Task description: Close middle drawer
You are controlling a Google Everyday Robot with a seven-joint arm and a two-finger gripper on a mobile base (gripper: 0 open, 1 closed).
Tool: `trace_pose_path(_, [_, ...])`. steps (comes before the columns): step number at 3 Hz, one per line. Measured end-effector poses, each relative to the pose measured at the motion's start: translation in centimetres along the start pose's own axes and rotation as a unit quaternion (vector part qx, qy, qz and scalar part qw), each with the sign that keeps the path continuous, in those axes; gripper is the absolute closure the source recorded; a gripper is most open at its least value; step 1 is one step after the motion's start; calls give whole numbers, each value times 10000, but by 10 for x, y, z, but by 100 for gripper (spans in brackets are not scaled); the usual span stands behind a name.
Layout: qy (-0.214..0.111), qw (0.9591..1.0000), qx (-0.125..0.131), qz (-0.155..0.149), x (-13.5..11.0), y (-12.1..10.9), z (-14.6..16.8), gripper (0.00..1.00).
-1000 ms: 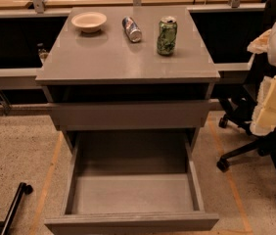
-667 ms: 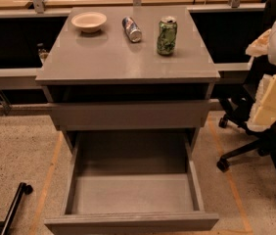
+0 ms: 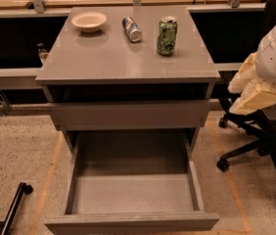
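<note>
The middle drawer (image 3: 133, 192) is a wide grey box pulled far out of the grey cabinet. Its smooth floor is bare and its plain front panel (image 3: 130, 223) is at the bottom of the view. Above it, the upper drawer's front (image 3: 130, 115) stands slightly out from under the cabinet top. My gripper (image 3: 249, 89), cream and white, hangs at the right side of the cabinet. It is higher than the cabinet top, apart from the cabinet and touching neither drawer.
On the cabinet top (image 3: 103, 58) stand a white bowl (image 3: 89, 21), a can lying on its side (image 3: 131, 29) and an upright green can (image 3: 167, 35). A black office chair (image 3: 265, 146) stands at the right. A black wheeled bar (image 3: 15, 204) lies on the floor at the left.
My arm has shifted slightly left, toward the cabinet's right side. The middle drawer has not moved.
</note>
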State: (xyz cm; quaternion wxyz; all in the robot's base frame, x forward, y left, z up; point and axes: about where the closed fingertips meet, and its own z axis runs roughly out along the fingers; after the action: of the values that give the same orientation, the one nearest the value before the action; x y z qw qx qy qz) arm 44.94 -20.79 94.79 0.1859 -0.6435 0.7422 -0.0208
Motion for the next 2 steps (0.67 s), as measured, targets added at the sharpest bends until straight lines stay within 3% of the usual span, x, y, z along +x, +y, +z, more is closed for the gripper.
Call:
trace_pose_path(1, [-349, 9988, -49, -339, 4, -7, 31, 83])
trace_pose_path(2, [-411, 9978, -61, -510, 3, -9, 38, 100])
